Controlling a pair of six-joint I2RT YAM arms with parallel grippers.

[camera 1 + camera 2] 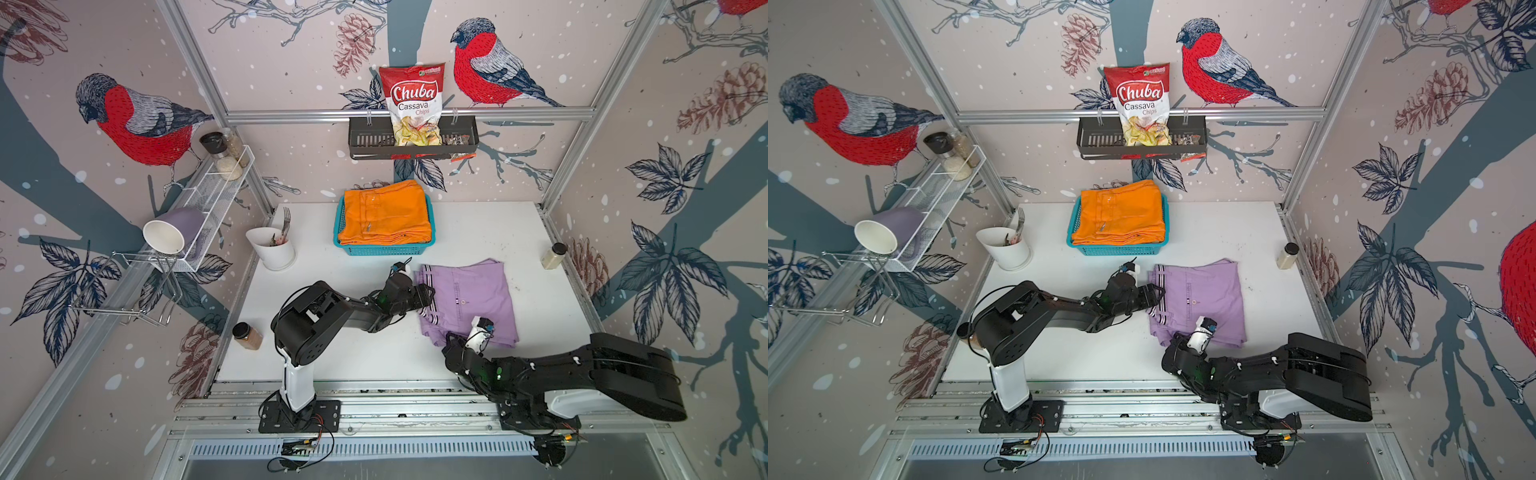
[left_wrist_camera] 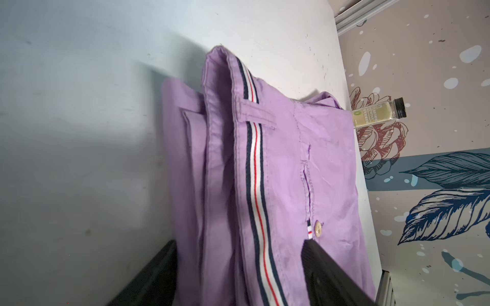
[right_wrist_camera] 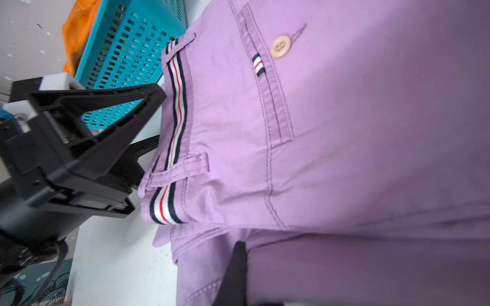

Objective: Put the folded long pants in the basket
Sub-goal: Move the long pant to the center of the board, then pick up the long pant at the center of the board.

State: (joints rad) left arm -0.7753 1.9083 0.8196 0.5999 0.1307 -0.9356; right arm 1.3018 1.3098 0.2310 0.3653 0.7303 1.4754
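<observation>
Left tool jaws apart, right tool low, both arms stretched forward

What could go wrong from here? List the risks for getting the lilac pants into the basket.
1. The left gripper straddles only the striped waistband edge of the lilac pants; it may catch just some layers, so the fold could open when lifted.
2. The basket is already heaped above its rim with orange pants, so another pair may slide off.

Robot lab cell staged as kitchen: silver aluminium extrusion frame, bird-print wallpaper panels, black slotted metal wall rack, white wire shelf.
</observation>
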